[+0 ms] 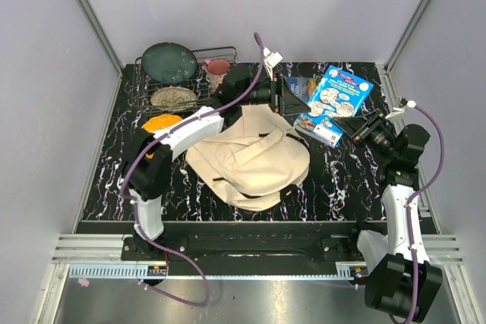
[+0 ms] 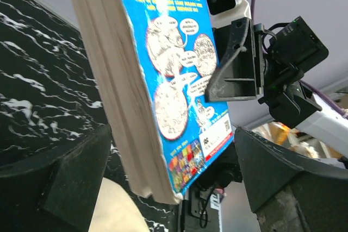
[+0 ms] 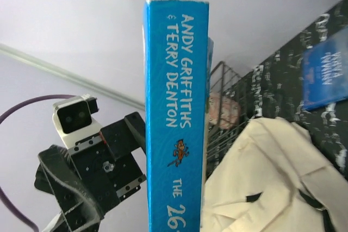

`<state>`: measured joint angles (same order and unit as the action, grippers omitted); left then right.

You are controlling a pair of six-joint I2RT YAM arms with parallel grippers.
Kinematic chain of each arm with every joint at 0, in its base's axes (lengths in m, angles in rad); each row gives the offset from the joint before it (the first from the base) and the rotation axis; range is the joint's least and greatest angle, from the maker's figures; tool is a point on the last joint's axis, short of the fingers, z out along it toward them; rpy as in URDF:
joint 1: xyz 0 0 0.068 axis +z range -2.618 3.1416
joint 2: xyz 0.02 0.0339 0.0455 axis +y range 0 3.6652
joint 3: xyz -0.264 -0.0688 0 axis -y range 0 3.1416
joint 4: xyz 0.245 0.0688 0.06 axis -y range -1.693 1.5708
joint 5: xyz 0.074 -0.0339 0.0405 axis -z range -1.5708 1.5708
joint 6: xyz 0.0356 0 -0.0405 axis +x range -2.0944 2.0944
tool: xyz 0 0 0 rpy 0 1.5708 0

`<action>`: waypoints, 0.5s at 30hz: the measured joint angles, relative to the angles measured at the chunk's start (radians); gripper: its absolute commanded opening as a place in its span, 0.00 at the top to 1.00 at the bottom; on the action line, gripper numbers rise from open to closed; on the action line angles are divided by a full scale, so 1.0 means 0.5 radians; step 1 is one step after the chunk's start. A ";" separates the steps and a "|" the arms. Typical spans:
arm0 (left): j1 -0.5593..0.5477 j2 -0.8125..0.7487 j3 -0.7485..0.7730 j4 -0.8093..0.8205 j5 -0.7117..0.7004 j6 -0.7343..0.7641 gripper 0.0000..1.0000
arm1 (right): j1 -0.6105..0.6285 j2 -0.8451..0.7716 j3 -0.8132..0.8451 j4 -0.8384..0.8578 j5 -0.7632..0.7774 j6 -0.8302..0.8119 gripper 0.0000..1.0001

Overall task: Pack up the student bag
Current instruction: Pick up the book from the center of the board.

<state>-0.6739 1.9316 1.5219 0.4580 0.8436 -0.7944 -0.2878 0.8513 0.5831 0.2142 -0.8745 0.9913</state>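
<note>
Currently the left hand (image 2: 171, 156) is wide and the right hand (image 1: 363, 121) alone grips the blue book (image 2: 174, 80); a shallow hold risks dropping it outside the student bag (image 1: 250, 161).

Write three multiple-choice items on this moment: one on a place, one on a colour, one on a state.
1. Where is the student bag?
A. on the floor
B. flat on the table, between the two arms
C. hanging from a hook

2. What colour is the spine of the upright book?
A. red
B. yellow
C. blue

3. How does the left tool stand?
A. jaws wide apart, one on either side of the book
B. clamped on the student bag
C. shut on nothing

Answers:
1 B: the top view shows it lying mid-table.
2 C: the right wrist view shows a blue spine with white lettering.
3 A: the left wrist view shows its fingers spread wider than the book between them.
</note>
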 measured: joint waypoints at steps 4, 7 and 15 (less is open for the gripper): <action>0.015 -0.149 0.021 -0.269 -0.128 0.246 0.01 | 0.007 0.090 0.031 0.233 -0.246 0.127 1.00; 0.014 -0.163 0.072 -0.356 -0.167 0.321 0.01 | 0.011 0.145 0.047 0.380 -0.386 0.230 1.00; 0.011 -0.136 0.165 -0.375 -0.150 0.302 0.01 | 0.034 0.234 0.096 0.863 -0.661 0.519 1.00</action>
<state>-0.6685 1.8637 1.6043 0.2707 0.7689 -0.6434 -0.2710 0.9684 0.6312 0.6456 -1.2049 1.2507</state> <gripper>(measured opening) 0.988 0.308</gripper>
